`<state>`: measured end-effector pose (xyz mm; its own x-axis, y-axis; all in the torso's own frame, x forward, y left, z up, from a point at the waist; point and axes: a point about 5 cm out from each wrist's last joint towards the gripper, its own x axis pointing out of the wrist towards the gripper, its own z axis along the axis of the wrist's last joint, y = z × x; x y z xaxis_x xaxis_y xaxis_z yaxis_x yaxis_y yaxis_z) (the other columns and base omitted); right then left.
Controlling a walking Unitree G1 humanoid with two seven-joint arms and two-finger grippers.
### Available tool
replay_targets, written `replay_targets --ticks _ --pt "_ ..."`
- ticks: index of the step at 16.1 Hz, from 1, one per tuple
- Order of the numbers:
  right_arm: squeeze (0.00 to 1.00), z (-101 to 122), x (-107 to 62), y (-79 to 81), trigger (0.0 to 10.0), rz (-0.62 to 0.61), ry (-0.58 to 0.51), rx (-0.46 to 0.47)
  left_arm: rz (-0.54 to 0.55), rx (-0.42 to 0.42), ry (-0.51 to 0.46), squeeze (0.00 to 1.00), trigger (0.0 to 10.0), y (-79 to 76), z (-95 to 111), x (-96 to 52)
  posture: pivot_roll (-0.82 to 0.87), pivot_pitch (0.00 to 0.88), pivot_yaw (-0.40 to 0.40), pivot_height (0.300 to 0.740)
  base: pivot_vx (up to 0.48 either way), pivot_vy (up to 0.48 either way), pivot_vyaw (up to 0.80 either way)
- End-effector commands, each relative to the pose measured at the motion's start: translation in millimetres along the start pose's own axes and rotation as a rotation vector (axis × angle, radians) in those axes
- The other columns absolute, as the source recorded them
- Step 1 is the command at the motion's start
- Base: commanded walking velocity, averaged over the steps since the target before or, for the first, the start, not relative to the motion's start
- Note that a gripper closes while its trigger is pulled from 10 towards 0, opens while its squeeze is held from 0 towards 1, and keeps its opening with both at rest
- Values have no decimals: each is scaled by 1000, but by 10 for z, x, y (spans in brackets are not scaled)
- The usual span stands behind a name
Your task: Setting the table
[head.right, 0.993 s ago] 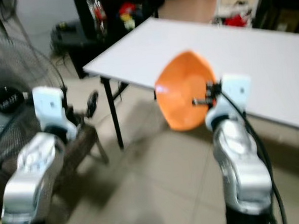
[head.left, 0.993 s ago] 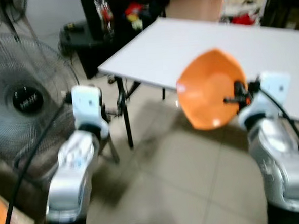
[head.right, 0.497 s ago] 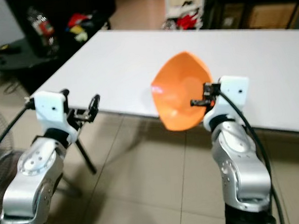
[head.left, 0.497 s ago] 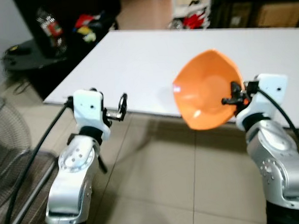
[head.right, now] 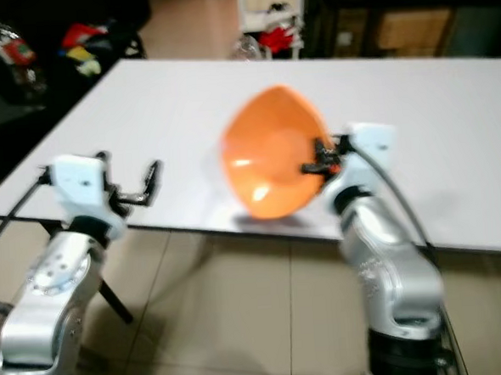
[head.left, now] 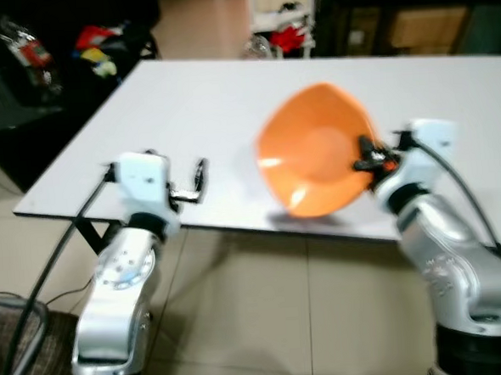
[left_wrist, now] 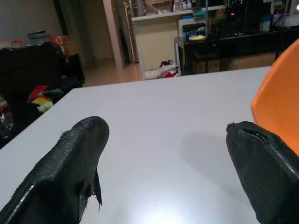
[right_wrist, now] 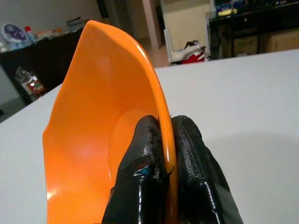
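The orange bowl is being pinched tight by its rim in the right gripper, tipped up over the white table edge. Left gripper is being held wide open w/ nothing in it.

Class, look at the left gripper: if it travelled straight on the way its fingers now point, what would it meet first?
Probably nothing soon: the open left gripper points across the bare white table, with the orange bowl off to one side; depth is uncertain.
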<state>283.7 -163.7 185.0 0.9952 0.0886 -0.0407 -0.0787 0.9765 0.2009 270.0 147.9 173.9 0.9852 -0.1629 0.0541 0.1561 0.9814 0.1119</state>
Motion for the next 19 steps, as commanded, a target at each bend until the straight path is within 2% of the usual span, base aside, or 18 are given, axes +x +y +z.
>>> replay_targets --ticks 1,10,13,14,16,18,19 --pt "0 101 36 124 10000 62 -35 28 19 21 -3 0 10000 75 27 -5 -36 0 39 740 431 0 0" --pt "0 82 102 46 10000 83 38 131 -54 40 26 0 10000 9 -2 18 -33 0 47 740 400 0 0" --pt "0 62 221 -85 10000 56 98 173 -121 34 65 0 10000 -46 -48 11 -35 0 52 740 0 0 0" --pt "0 70 314 -164 10000 38 130 236 -191 41 64 0 10000 -86 -36 4 -32 0 57 740 0 0 0" --pt "0 77 372 -178 10000 50 153 290 -236 41 59 0 10000 -115 -14 -3 -32 0 57 740 0 0 0" --pt "0 5 544 -189 10000 115 254 410 -368 17 62 0 10000 -184 41 -32 -16 0 62 740 0 0 0" --pt "0 -26 589 -202 10000 116 282 441 -396 22 77 0 10000 -179 43 -42 -16 0 62 740 0 0 0"
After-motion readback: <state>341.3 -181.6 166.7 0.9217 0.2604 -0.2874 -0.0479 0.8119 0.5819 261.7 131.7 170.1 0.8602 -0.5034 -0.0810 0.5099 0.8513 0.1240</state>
